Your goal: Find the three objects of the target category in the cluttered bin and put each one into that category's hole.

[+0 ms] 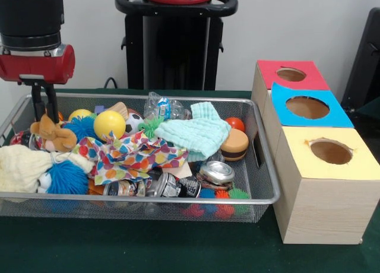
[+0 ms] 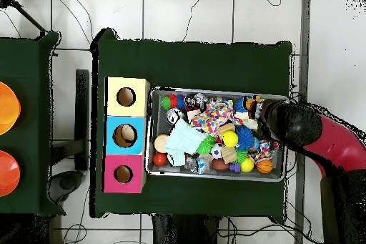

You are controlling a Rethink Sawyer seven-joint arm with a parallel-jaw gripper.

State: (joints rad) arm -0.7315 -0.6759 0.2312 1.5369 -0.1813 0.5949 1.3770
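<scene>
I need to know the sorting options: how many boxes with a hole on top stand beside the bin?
3, in a row touching the bin's end: the yellow box nearest the camera, the blue box in the middle, the red box farthest. None looks hidden.

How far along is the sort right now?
Nothing visibly sorted: the bin is full, though the blue hole seems to hold something pale. The gripper is low over the bin's end, above the plush toy, apparently empty. All three placements seemingly remain.

Bright even light, soft shadows (slight blur)
</scene>
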